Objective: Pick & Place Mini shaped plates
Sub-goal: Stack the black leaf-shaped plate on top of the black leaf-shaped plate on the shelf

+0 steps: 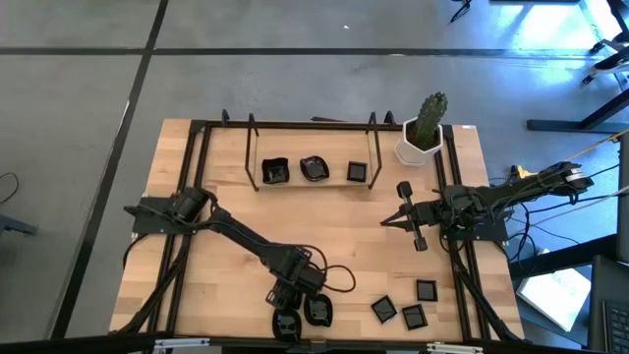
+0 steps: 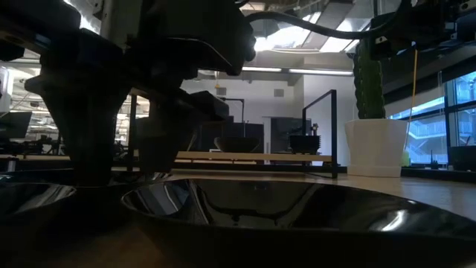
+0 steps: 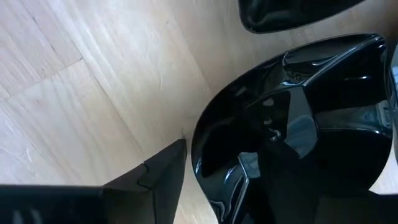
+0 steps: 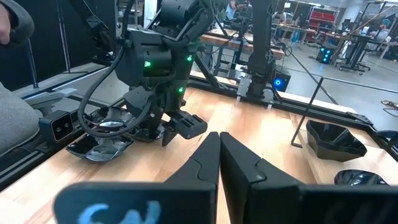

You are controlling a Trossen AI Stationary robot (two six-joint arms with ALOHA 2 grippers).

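My left gripper point(image 1: 299, 313) low at near table edge, fingers spread over two mini shaped plates point(image 1: 316, 311) lying side by side, long axes front-to-back. Right gripper point(image 1: 386, 221) pinched shut, empty, parked mid-table.

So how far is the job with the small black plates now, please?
Not done yet: three small glossy black plates sit in a row inside the black wire rack at the far side. In hand: the left gripper, open, is at two black plates by the near edge, gripping none. Left: those two and three square black plates nearby. The right gripper waits shut, near the cactus pot.
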